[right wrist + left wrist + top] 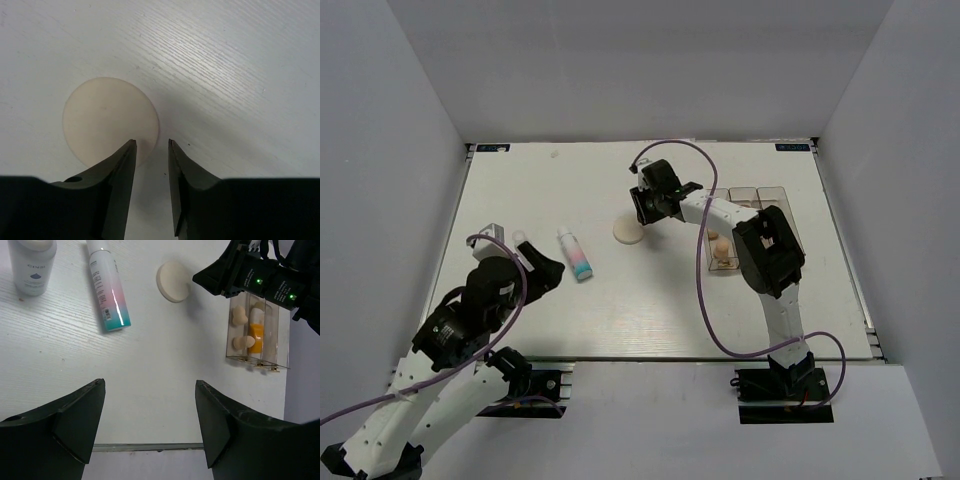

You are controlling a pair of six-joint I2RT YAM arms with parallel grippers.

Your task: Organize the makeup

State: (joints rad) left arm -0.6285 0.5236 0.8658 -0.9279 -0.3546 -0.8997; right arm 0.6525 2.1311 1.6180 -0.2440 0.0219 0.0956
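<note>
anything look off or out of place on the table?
Nothing spilled or damaged. Three items lie loose outside the clear box: the round cream compact, the white-pink-blue tube on its side, and a white bottle. The box already holds two sponges and the orange tube.

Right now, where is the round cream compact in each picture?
Top external: compact mid-table, beside the right end effector.
Left wrist: compact near the top, middle, to the right of the tube.
Right wrist: compact left of centre, just past the end effector.
Shared landmark: the right end effector, next to the compact in all three views.
</note>
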